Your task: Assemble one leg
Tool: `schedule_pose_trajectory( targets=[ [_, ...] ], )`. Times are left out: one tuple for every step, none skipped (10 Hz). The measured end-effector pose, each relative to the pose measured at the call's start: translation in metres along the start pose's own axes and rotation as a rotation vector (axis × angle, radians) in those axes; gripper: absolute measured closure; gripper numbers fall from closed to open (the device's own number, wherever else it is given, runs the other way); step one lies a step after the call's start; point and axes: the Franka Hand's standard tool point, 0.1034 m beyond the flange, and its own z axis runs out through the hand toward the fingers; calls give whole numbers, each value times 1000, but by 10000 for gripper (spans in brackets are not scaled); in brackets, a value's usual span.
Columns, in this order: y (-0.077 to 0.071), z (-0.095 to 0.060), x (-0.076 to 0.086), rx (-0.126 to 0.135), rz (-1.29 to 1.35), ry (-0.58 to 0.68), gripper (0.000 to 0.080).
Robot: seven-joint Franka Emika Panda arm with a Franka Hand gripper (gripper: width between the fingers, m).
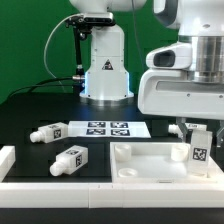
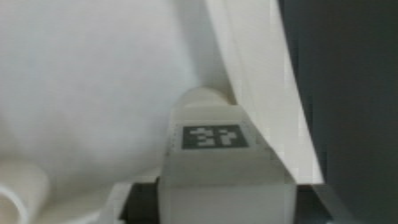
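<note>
Leg (image 1: 198, 154) stands upright, tag facing out, pinched in my closed tool (image 1: 197, 135) over the panel's (image 1: 140, 166) corner at the exterior view's right. The hole beneath is hidden from me. Pressed down tilted or off-centre, I judge it would jam or skid. A spare leg (image 1: 70, 157) and a second spare leg (image 1: 48, 131) lie on the desk (image 1: 30, 108) off the panel's other end.

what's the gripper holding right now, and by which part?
The gripper appears to hold one leg by its upper end. The leg is upright over the white panel, at the exterior view's right.
</note>
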Motion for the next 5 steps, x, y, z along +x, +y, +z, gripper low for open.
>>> schedule_pose_trajectory(
  targets=[
    [0, 0, 1, 10, 173, -9, 514],
    [0, 0, 3, 27, 368, -14, 514],
    [-1, 0, 6, 57, 491, -4, 514],
    [0, 1, 7, 67, 547, -8, 514],
    [-1, 1, 7, 67, 529, -7, 511]
  ],
)
